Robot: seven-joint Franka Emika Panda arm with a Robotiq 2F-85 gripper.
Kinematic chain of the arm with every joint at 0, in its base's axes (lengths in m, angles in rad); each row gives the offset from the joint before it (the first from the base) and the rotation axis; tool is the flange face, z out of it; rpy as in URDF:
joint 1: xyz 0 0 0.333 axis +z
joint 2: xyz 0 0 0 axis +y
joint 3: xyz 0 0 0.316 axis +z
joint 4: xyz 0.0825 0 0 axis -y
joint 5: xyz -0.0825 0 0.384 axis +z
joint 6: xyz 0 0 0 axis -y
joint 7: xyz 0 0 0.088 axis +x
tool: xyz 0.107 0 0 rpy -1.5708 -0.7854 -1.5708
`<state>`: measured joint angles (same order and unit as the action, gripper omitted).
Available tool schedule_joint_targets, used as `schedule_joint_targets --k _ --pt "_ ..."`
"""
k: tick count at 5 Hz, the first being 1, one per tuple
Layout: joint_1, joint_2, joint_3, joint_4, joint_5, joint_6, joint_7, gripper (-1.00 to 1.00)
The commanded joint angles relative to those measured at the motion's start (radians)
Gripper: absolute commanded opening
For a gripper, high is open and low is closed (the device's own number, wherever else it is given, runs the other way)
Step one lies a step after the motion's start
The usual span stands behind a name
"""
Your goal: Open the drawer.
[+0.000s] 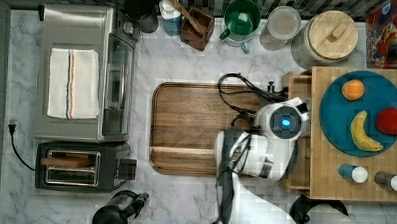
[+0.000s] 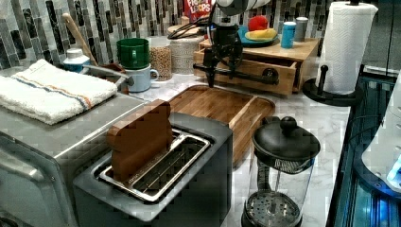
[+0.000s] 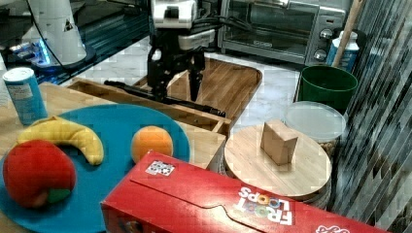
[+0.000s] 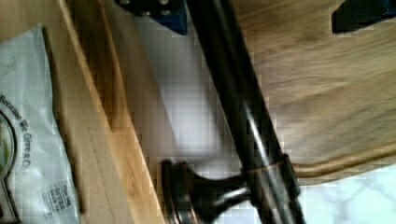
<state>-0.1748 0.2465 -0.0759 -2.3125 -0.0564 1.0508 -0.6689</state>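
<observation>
While the drawer (image 2: 250,71) stands partly pulled out of its cabinet (image 2: 288,52) at two o'clock in the left view, the tool (image 3: 176,85) straddles its black bar handle (image 3: 165,99), fingers spread apart, above the brown tray (image 1: 196,127).

drawer (image 1: 298,140) lies between tray (image 1: 196,127) and cabinet (image 1: 357,177), top view.

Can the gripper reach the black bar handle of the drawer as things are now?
Probably yes. The gripper hangs right at the black bar handle of the drawer, its fingers open on either side of the bar, with nothing else between them.
</observation>
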Motion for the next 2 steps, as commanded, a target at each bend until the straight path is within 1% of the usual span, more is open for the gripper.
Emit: schedule_joint_targets --k 1,2 --pt "0.151 -0.078 0.210 -0.028 -0.080 -0.006 0.205 1.00" --pt "0.128 -0.073 0.240 -0.006 -0.028 -0.051 0.217 1.00"
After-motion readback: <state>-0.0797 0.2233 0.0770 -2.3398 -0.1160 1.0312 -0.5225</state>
